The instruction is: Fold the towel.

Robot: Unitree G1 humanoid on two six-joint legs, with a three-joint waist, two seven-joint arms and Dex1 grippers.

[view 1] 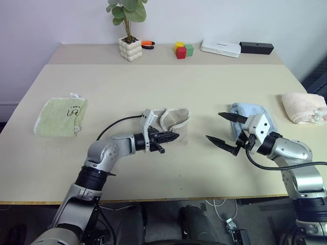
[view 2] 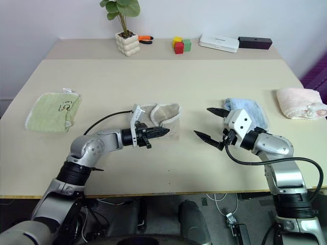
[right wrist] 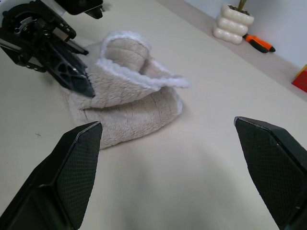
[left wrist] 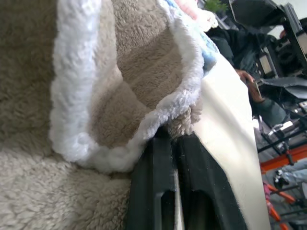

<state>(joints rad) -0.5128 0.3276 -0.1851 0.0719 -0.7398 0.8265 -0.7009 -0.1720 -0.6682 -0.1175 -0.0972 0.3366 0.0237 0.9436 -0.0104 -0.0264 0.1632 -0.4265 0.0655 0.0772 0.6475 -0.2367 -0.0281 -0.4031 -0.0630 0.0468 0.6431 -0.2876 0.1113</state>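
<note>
— Beige terry, white-edged: the towel (view 1: 173, 122) lies crumpled mid-table (view 1: 153, 81), well apart from the light blue towel (view 1: 253, 115).

— And the fingers?

— Left gripper (view 1: 171, 137) at the towel's near edge — fingers nearly together, grip unclear. Right gripper (view 1: 222, 128) stands wide open, holding nothing.

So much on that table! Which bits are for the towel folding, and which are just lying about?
For the job:
- beige towel
- left gripper, at the towel
- right gripper, open

Lying about:
- green towel
- light blue towel
- pink towel
- potted plant
- coloured blocks
- white box
- black box
</note>
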